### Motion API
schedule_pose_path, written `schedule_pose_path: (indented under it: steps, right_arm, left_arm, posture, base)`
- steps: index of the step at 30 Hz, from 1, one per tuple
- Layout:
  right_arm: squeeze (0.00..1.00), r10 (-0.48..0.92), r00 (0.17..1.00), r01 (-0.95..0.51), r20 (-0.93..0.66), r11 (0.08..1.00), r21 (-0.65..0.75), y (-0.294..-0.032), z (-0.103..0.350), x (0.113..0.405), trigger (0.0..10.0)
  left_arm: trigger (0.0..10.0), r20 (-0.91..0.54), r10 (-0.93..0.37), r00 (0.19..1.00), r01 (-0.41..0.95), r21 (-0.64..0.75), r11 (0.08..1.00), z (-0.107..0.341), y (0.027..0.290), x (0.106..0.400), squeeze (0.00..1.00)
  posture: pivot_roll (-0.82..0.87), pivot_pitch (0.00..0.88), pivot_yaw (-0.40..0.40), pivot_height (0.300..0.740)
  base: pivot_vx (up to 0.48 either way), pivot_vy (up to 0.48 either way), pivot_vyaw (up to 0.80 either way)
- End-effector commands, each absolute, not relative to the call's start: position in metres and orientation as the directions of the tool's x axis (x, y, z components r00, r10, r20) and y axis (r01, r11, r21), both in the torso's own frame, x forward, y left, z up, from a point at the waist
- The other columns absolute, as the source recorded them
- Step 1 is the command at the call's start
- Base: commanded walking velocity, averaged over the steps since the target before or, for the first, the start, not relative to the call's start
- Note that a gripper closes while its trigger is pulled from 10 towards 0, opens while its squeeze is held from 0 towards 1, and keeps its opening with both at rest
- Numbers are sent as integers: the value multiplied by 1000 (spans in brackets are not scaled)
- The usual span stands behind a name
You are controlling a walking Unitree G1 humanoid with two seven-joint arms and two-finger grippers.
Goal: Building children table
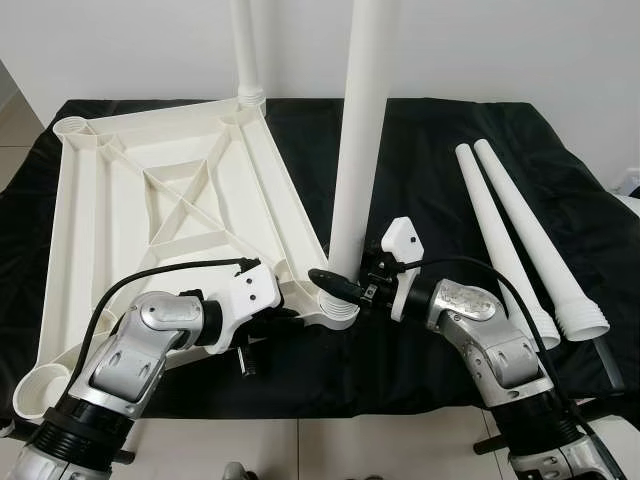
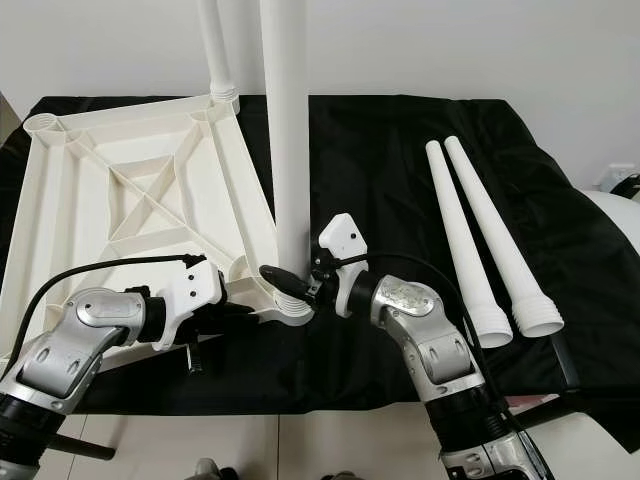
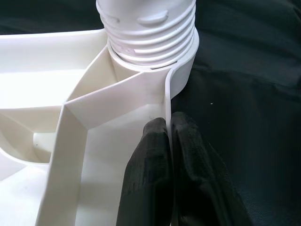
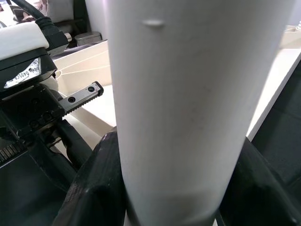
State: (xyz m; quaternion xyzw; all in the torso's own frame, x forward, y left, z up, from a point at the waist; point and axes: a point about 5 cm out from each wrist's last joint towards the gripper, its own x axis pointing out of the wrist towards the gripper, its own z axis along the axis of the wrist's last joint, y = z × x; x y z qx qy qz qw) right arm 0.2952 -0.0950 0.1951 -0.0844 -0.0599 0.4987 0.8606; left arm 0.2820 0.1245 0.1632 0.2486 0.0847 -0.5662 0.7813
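The white ribbed tabletop (image 1: 120, 230) lies upside down on a black cloth. One white leg (image 1: 245, 50) stands upright in its far right corner socket. A second leg (image 1: 362, 130) stands upright in the near right corner socket (image 1: 335, 312), its threaded end (image 3: 148, 33) seated in the collar. My right gripper (image 1: 338, 284) is shut on this leg just above the socket, with a black finger (image 4: 91, 188) on either side. My left gripper (image 3: 168, 141) is shut on the tabletop's thin rim wall (image 3: 168, 94) right beside that socket.
Two loose white legs (image 1: 500, 240) (image 1: 545, 245) lie side by side on the cloth at the right, wide ends toward me. Open sockets sit at the tabletop's near left corner (image 1: 45, 385) and far left corner (image 1: 70, 125). The cloth's front edge (image 1: 330, 405) is close below my arms.
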Motion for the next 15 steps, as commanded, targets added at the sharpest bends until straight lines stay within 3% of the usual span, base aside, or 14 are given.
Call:
schedule_pose_path:
  steps: [1,4,7,12,15]
  right_arm:
    - [0,874,486,-862,-23,474,-178,-91,184,292,0]
    - [0,862,506,-852,-35,494,-173,-92,180,292,0]
    - [0,693,716,-694,-80,695,-190,-94,162,308,0]
    - [0,545,835,-548,-75,812,-203,-92,157,316,0]
    - [0,358,929,-370,-97,898,-237,-90,148,323,0]
  left_arm:
    - [0,-372,-873,316,931,300,209,172,117,278,0]
    - [0,-348,-877,331,927,295,232,174,114,280,0]
    - [0,-244,-885,397,903,276,329,185,98,295,0]
    - [0,-189,-886,424,892,257,372,194,84,307,0]
    - [0,-170,-885,433,888,248,387,200,72,317,0]
  posture:
    - [22,140,-8,740]
    - [22,140,-8,740]
    - [21,145,-11,740]
    - [16,149,-6,740]
    - [9,152,3,740]
  base:
    - [0,0,0]
    - [0,0,0]
    - [0,0,0]
    - [0,0,0]
    - [0,0,0]
